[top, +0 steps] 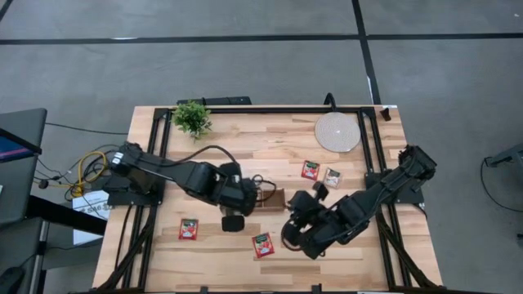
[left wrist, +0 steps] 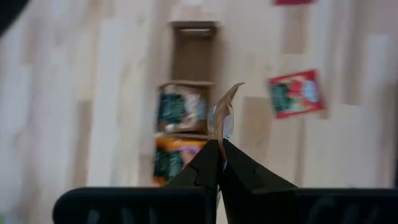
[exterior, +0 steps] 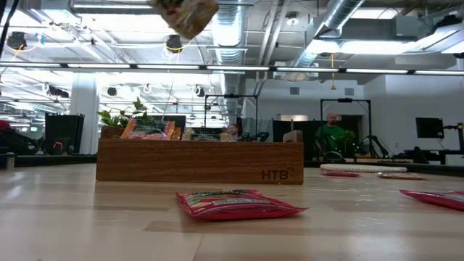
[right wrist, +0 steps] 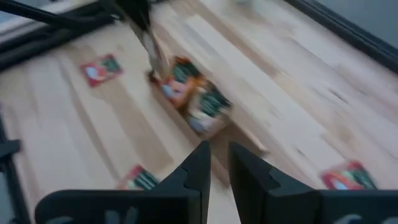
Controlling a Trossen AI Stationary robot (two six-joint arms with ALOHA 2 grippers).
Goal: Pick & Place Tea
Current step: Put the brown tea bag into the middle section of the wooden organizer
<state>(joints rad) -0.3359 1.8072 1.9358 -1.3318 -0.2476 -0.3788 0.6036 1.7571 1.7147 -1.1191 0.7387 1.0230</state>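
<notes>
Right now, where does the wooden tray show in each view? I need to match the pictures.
High view: wooden tray at table centre, mostly hidden under the left arm; one brown end shows.
Low view: centre, long side facing the camera.
Left wrist view: upper middle, end compartment empty.
Right wrist view: centre, running diagonally.
Shared landmark: the sachet pinched in the left claw, above the tray in the low and wrist views.

five tea sachets lie flat and apart on the bench: a red sachet (top: 189,229) toward the left, another red one (top: 262,245) near the front middle, a third red one (top: 310,169) at the front right, a fourth red one farther back, and a pale beige one (top: 332,176) just beside it. more sachets (left wrist: 180,111) stand packed in the wooden tray (exterior: 199,161). one sachet (left wrist: 222,115) hangs edge-on, pinched in the left pincer (left wrist: 221,148) above the tray.
</notes>
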